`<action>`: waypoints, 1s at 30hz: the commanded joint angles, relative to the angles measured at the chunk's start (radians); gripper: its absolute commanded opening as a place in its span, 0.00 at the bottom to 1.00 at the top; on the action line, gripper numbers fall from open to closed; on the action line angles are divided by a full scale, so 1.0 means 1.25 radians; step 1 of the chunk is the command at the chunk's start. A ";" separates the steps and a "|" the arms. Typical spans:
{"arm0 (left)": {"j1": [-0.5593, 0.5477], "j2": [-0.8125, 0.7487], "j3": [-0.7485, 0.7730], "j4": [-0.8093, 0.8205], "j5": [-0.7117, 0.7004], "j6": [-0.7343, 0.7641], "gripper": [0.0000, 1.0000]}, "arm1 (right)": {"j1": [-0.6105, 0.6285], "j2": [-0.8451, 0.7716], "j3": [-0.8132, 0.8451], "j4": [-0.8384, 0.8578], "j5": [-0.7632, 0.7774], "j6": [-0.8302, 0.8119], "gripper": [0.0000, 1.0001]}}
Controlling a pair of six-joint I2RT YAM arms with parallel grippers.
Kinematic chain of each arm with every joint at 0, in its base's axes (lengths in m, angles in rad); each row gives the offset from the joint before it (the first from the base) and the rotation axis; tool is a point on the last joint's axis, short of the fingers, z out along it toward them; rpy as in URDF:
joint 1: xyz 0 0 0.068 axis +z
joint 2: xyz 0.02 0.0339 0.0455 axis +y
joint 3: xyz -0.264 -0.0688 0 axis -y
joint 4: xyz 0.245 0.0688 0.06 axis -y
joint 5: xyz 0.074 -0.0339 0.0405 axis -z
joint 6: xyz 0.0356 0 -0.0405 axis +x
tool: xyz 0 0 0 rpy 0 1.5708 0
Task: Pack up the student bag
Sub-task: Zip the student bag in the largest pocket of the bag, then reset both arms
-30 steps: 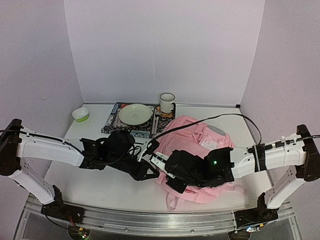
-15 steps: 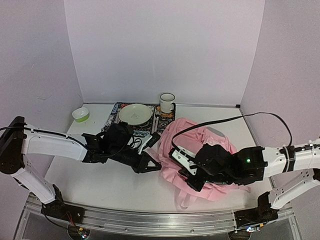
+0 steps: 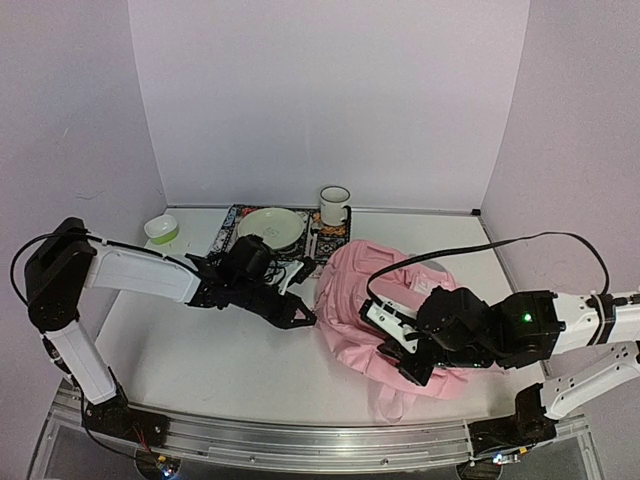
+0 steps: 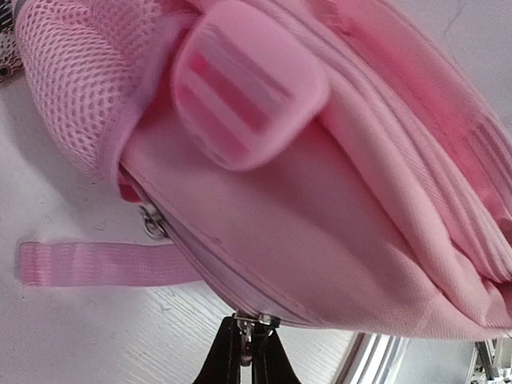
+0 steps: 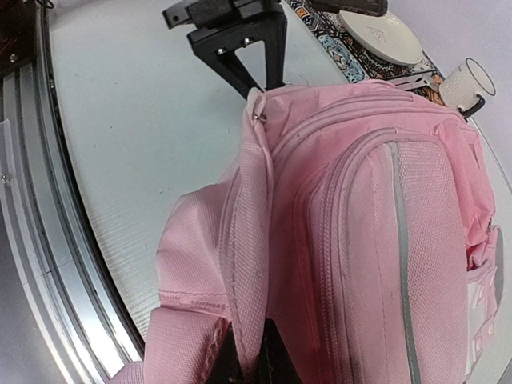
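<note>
Right pincer newly tight on student bag edge (left pincer still tight on zip)

Light: I get bright, even, lilac-tinted light.
Shadows: faint, soft-edged, lower centre of top view.
Blur: soft pink fabric backpack smeared, upper part of left wrist view.

The left arm is stretching low toward three o'clock. Its left hand is pointing to four o'clock, with the fingers pressing together on a zip pull of the student bag. The right arm is reaching toward nine o'clock. Its right hand is aiming at eight o'clock, with the fingers clamping a fold of that bag's fabric.
</note>
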 commanded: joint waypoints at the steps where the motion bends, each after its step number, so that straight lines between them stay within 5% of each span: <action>1: 0.092 0.072 0.092 -0.053 -0.201 0.013 0.00 | 0.007 -0.019 0.044 -0.080 -0.012 -0.015 0.00; 10: 0.113 0.153 0.186 -0.074 -0.235 0.031 0.00 | 0.007 0.042 0.084 -0.032 -0.049 -0.029 0.00; 17: 0.152 0.145 0.201 -0.086 -0.281 0.049 0.01 | 0.004 0.251 0.211 0.009 -0.030 -0.033 0.02; 21: 0.165 0.119 0.195 -0.091 -0.294 0.054 0.12 | -0.021 0.366 0.301 0.009 -0.029 -0.015 0.42; 30: 0.210 -0.025 0.125 -0.116 -0.345 0.003 0.48 | -0.162 0.447 0.388 0.025 -0.066 0.064 0.73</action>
